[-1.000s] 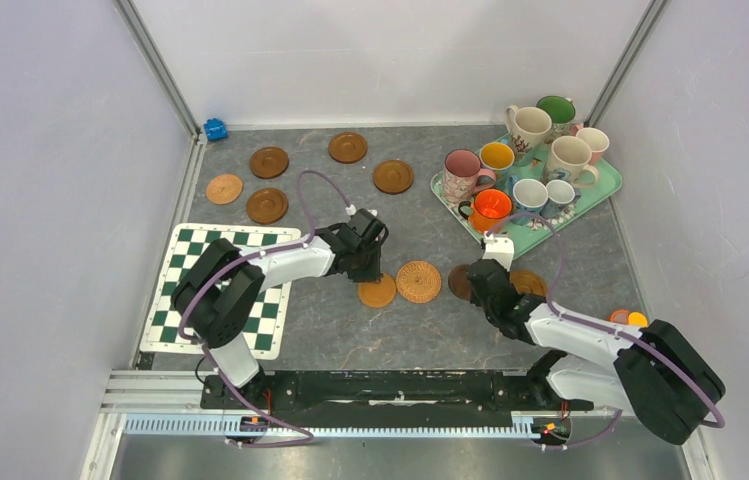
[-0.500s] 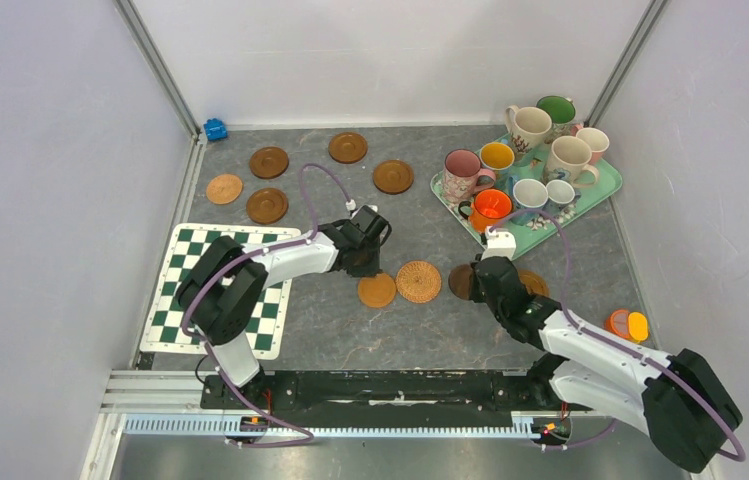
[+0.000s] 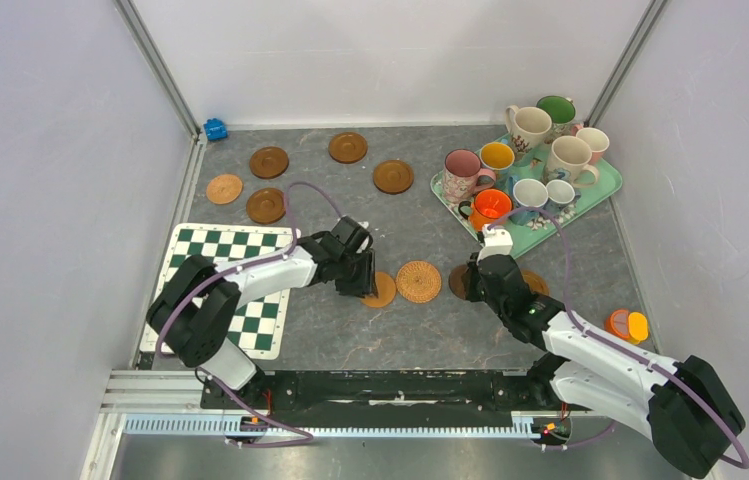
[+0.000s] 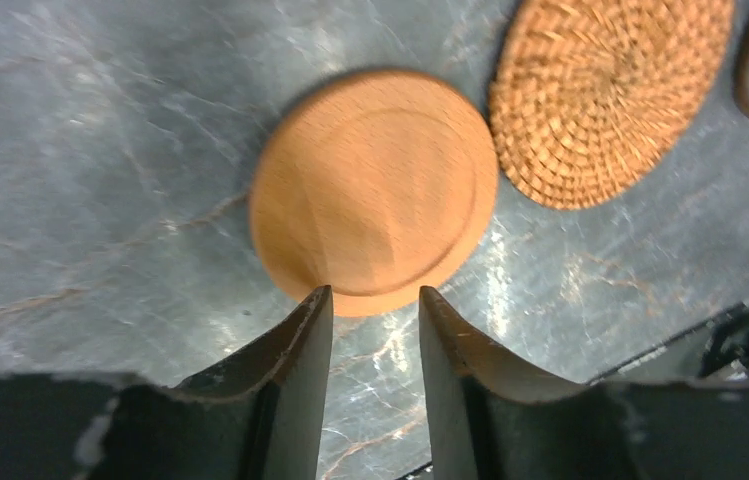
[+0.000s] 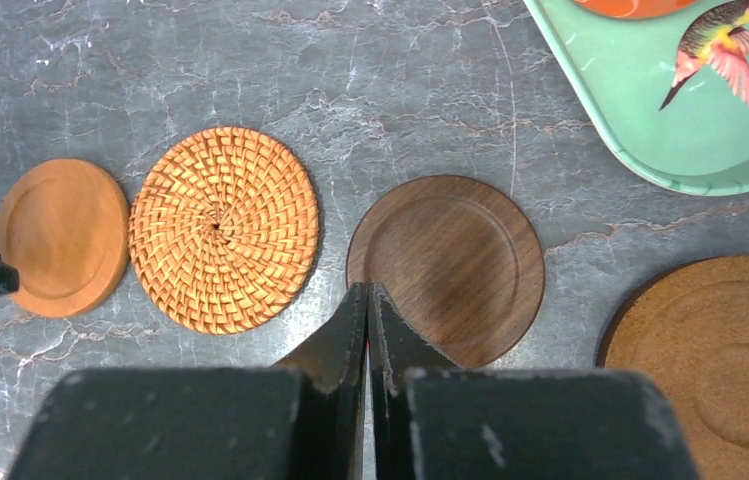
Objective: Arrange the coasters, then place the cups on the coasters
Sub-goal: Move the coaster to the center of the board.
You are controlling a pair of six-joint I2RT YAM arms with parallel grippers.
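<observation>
The work surface is a table (image 3: 420, 215) with a grey, marble-patterned top, veined in white and tan. White walls enclose it: back wall (image 3: 390, 60), left wall (image 3: 50, 200) and right wall (image 3: 720, 200). Metal posts (image 3: 155, 65) stand at both rear corners. An aluminium rail (image 3: 160, 379) runs along the near edge. Lighting is even and diffuse, with soft sheen on the tabletop.

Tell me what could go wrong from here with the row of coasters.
The left fingers stand open at the light wooden coaster's edge; a nudge could shove it into the woven coaster close beside it. The shut right fingers, at the dark coaster's rim, could slip off it.
</observation>
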